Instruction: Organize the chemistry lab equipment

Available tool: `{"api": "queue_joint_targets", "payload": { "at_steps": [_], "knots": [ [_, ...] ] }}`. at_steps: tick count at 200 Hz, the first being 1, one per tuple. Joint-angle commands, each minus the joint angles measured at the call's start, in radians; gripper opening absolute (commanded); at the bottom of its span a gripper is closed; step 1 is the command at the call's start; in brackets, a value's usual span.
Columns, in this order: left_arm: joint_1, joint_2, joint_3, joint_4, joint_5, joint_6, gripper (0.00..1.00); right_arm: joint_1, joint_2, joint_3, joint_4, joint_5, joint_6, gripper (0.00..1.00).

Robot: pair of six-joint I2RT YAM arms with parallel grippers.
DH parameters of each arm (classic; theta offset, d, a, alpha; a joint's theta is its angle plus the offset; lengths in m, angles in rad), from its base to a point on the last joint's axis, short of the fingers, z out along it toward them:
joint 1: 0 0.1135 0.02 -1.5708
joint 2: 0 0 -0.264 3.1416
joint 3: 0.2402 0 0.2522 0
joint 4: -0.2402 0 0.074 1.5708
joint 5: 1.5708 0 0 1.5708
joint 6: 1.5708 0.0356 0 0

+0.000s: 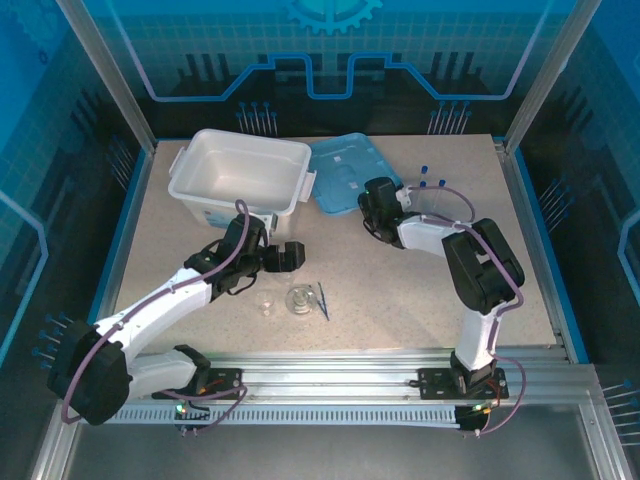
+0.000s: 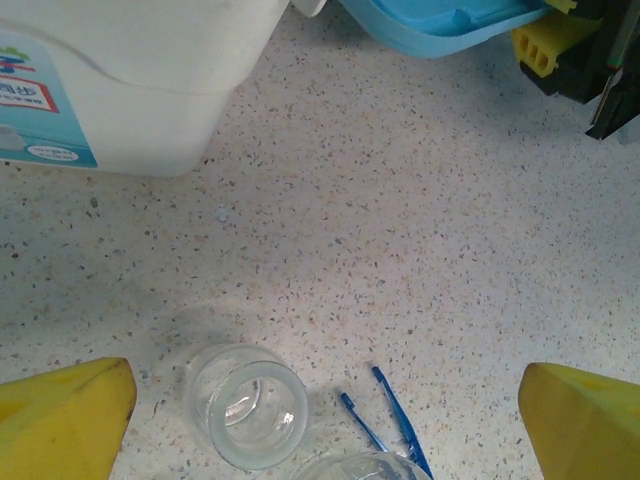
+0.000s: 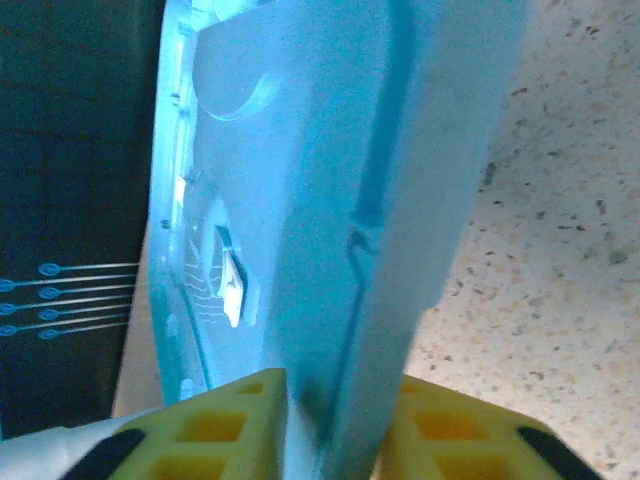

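Bin (image 1: 210, 198) is empty. Lid (image 1: 345, 175) is off, lying just beside it. Right gripper (image 3: 335, 430) is opening at the lid edge, letting go of it as far as I can see. Left gripper (image 2: 320, 420) is wide apart, holding nothing, hovering over the glassware. Flask (image 1: 299, 300), beaker (image 1: 265, 305) and tweezers (image 1: 322, 300) are clustered on the table (image 1: 400, 290) near the front. Tubes (image 1: 432, 183) are right of the lid. My read: bin is open, nothing sorted yet, every item left to go.
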Motion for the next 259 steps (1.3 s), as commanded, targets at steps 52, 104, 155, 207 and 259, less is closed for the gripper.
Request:
{"api": "queue_joint_targets", "payload": {
  "at_steps": [52,104,155,207,259],
  "knots": [
    [0.01,-0.035,-0.029,0.019,-0.014,-0.01,0.99,-0.01,0.045,-0.029,0.031,0.02,0.006,0.39],
    [0.01,-0.043,-0.033,0.013,-0.019,-0.01,0.99,-0.015,0.042,-0.029,-0.021,-0.006,0.007,0.43],
    [0.01,-0.054,-0.031,-0.013,-0.044,-0.004,0.99,-0.022,-0.059,-0.072,-0.097,-0.048,-0.076,0.45],
    [0.011,-0.092,-0.075,-0.073,-0.079,-0.011,0.99,0.038,-0.237,-0.117,-0.208,-0.167,-0.41,0.5],
    [0.005,-0.202,-0.151,-0.101,-0.065,-0.007,0.95,0.196,-0.378,-0.091,-0.443,-0.152,-0.855,0.67]
  ]
}}
